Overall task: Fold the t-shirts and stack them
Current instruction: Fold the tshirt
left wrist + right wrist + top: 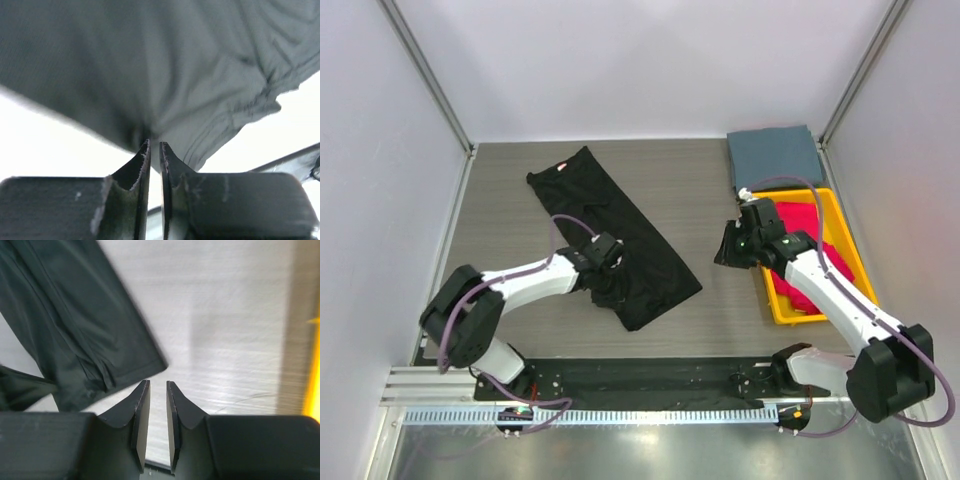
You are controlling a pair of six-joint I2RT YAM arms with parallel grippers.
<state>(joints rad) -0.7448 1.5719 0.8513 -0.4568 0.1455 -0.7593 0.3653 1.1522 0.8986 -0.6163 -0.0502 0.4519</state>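
Note:
A black t-shirt (620,215), folded into a long strip, lies diagonally across the table with its red-white neck label (561,167) at the far end. My left gripper (608,275) is nearly shut and empty, just over the strip's near end, where the cloth is bunched. In the left wrist view the cloth (175,65) lies beyond the empty tips of the left gripper (155,144). My right gripper (728,250) hovers between the shirt and the tray. In the right wrist view it (157,382) is nearly shut and empty, just right of the shirt's corner (65,325). A folded slate grey-blue t-shirt (775,157) lies at the back right. Magenta-red t-shirts (805,220) lie in the tray.
A yellow plastic tray (767,290) stands at the right, partly under my right arm; its edge shows in the right wrist view (315,370). Metal posts and pale walls close in the table on the left, back and right. A black rail runs along the near edge.

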